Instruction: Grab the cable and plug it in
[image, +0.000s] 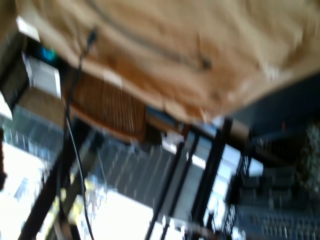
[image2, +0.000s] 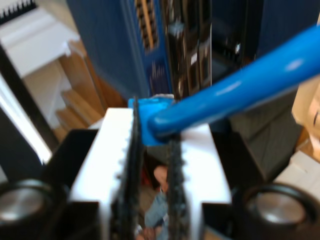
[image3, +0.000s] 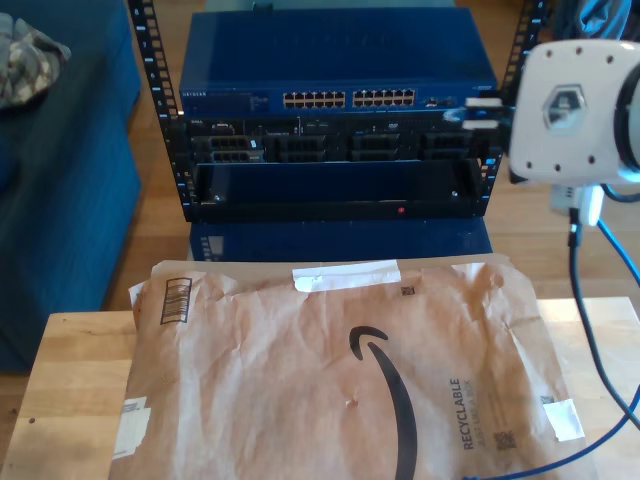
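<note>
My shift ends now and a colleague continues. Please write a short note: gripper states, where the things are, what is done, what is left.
My second gripper: shut on the cable, near its blue plug.
My first gripper: open and empty; its wrist view is blurred.
An arm is at the exterior view's right, beside the blue switch in the rack; the cable runs from it down past the paper mailer.
Done: cable grabbed.
Left: insert the plug; seating cannot be confirmed yet.

bright daylight — blurred wrist views
</note>
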